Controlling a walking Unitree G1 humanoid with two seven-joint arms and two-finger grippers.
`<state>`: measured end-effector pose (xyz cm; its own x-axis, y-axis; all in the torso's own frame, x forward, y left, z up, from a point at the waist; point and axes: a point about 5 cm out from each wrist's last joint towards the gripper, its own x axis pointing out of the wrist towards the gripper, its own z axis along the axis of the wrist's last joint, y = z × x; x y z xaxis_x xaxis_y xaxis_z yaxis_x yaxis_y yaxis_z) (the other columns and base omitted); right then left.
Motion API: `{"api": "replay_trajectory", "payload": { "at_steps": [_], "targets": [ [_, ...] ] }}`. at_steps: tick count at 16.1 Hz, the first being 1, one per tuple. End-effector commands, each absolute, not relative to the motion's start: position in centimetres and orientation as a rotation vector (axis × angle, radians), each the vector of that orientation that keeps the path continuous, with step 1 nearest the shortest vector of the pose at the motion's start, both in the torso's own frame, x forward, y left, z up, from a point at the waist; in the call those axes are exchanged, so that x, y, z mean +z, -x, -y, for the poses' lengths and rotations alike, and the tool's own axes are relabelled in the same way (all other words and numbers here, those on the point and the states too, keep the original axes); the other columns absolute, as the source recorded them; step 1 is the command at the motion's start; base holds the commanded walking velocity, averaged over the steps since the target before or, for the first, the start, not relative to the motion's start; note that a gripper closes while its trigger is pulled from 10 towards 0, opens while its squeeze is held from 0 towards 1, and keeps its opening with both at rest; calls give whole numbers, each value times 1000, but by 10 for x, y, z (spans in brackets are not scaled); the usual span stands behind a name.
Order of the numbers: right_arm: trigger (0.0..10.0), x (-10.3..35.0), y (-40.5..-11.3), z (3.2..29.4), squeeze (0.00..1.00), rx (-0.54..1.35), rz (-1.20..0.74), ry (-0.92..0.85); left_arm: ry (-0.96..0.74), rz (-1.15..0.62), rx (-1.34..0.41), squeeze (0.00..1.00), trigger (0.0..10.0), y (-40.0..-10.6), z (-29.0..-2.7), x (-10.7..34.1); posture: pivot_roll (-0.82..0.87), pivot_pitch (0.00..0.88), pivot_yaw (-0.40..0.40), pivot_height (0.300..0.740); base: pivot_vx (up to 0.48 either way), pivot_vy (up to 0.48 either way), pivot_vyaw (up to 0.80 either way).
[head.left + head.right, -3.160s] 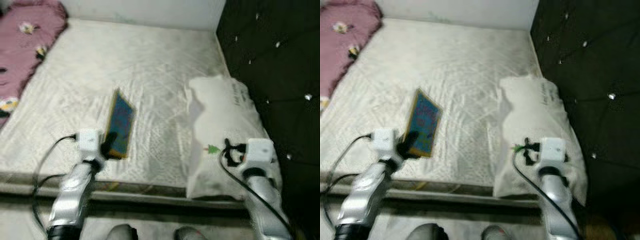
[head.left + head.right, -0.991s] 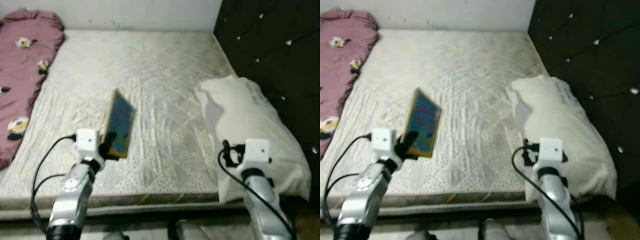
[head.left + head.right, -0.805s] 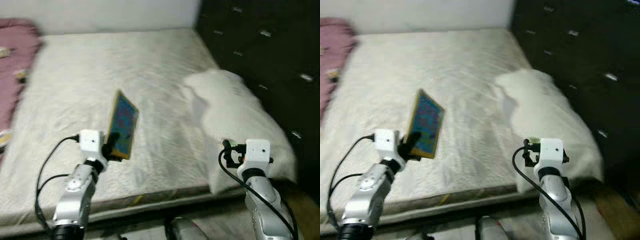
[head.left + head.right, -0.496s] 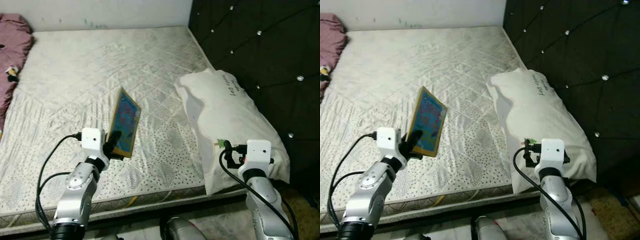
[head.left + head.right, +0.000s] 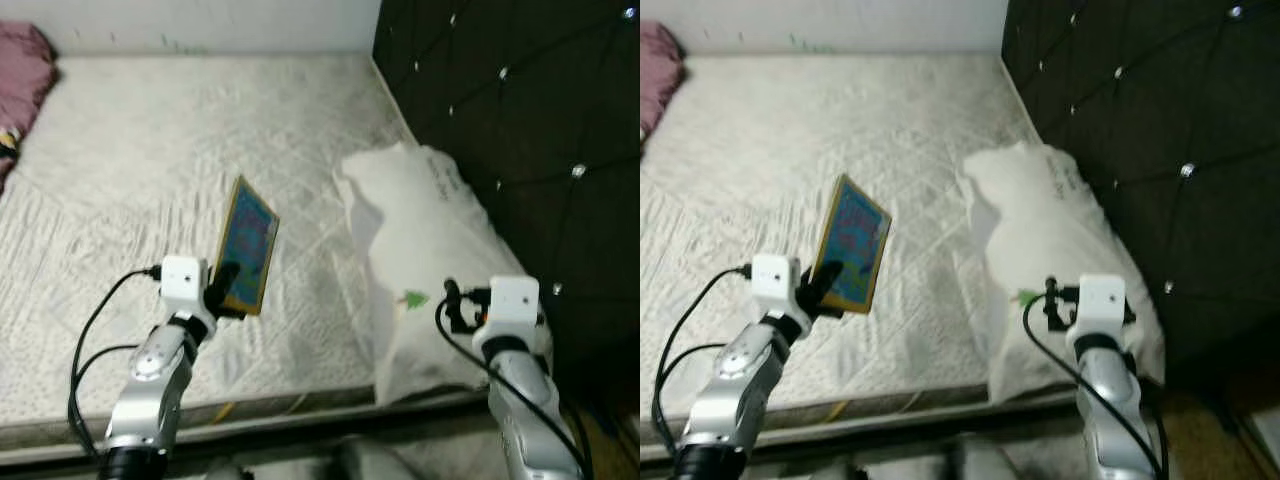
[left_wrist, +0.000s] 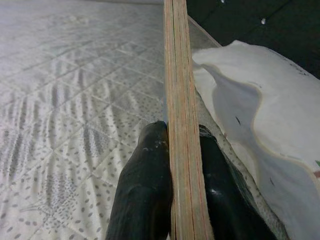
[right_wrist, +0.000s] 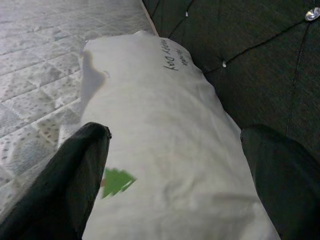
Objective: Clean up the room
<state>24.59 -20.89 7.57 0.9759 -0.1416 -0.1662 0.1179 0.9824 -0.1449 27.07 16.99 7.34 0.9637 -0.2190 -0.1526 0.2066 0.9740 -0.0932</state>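
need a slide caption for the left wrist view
Left gripper clamps a thin book edge-on above the mattress, white pillow alongside.

Bedroom in a home: bare quilted mattress (image 5: 180, 140) w/ white pillow (image 5: 425, 240) at right, dark button-tufted headboard (image 5: 520, 120) at far right, pink bedding (image 5: 25, 60) at far left, plain white wall (image 5: 200, 20) at far side.

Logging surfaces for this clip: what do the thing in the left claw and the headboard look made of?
The book in the left claw looks like thin card or paper with a glossy printed cover; stacked page edges show. The headboard looks like dark padded fabric or leatherette, tufted in diamonds with shiny studs.
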Motion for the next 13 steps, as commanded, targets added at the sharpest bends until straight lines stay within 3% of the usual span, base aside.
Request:
{"api": "replay_trajectory", "payload": {
  "at_steps": [1, 13],
  "targets": [
    [10000, 74, -244, 213, 0, -144, -191, 146, 77, -123, -226, 0, 10000, -273, -167, 81, -129, 80, -8, 740, 0, 0, 0],
    [10000, 74, -243, 214, 0, -131, -195, 147, 148, -215, -109, 0, 10000, -265, -181, 70, -115, 99, -20, 735, 0, 0, 0]
  ]
}}
